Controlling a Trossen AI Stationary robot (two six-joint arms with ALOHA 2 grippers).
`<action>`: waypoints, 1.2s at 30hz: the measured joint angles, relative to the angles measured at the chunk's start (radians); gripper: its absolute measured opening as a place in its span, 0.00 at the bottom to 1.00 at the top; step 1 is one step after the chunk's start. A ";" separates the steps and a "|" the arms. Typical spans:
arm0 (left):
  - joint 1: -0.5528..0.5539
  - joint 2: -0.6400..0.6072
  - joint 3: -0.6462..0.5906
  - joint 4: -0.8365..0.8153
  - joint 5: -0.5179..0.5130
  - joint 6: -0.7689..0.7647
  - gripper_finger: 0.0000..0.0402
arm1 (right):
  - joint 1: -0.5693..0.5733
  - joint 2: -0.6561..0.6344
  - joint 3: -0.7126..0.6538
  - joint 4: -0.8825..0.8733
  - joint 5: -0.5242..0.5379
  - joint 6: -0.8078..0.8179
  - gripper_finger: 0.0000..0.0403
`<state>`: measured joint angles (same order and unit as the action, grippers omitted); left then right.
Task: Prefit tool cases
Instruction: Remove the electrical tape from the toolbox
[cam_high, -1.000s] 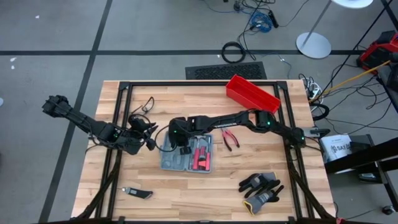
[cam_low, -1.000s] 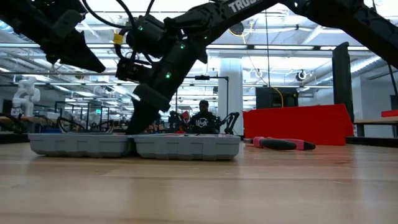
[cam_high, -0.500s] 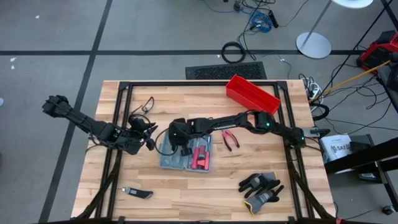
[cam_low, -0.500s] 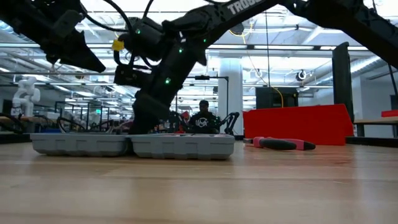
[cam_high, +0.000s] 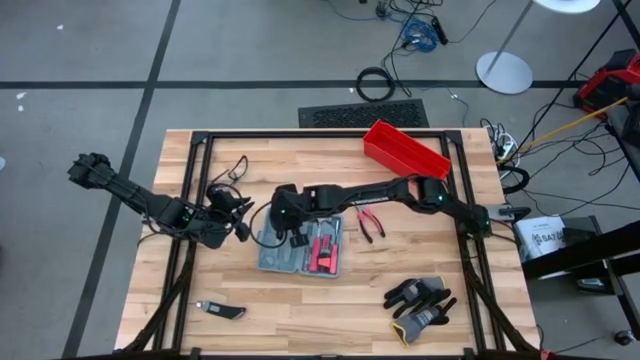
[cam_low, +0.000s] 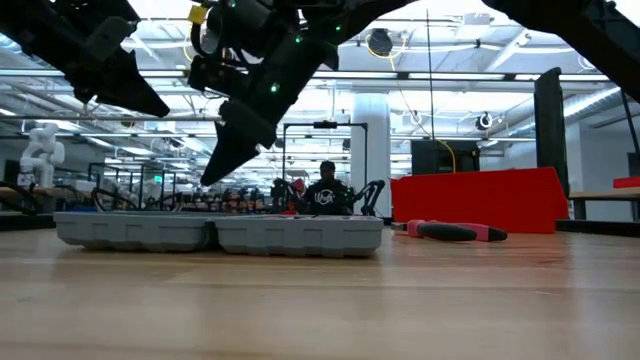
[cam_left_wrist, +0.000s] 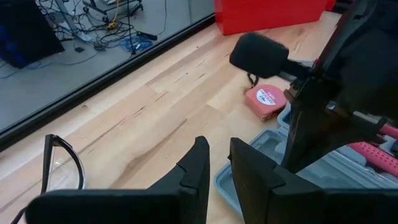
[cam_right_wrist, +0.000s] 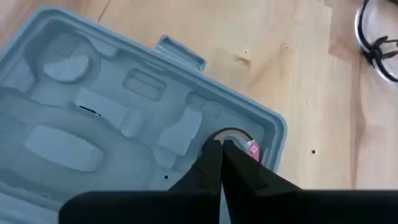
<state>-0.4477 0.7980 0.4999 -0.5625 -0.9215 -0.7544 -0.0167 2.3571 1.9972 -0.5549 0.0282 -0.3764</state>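
Right end effector (cam_right_wrist: 221, 163) (closed) above tool case (cam_high: 300, 246).

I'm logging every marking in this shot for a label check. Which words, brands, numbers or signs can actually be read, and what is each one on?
"TRU": white letters on the right arm's link in the low view; the rest of the word is cut off.
Print on the white box beside the table: too small to read.
Round label on the pink tape measure: blurred, not readable.
Nothing legible on the tool case or the red bin.
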 joint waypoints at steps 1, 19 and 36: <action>0.000 0.000 0.000 0.000 0.000 0.000 0.17 | -0.002 0.003 0.000 -0.009 -0.003 -0.009 0.01; 0.000 0.000 0.000 0.000 0.000 0.001 0.17 | -0.032 0.051 0.000 0.012 -0.060 0.024 0.30; 0.000 0.000 0.000 0.001 0.000 0.001 0.17 | -0.050 0.102 0.003 0.038 -0.086 -0.006 0.17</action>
<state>-0.4475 0.7982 0.4995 -0.5613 -0.9215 -0.7538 -0.0662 2.4589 2.0005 -0.5167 -0.0576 -0.3824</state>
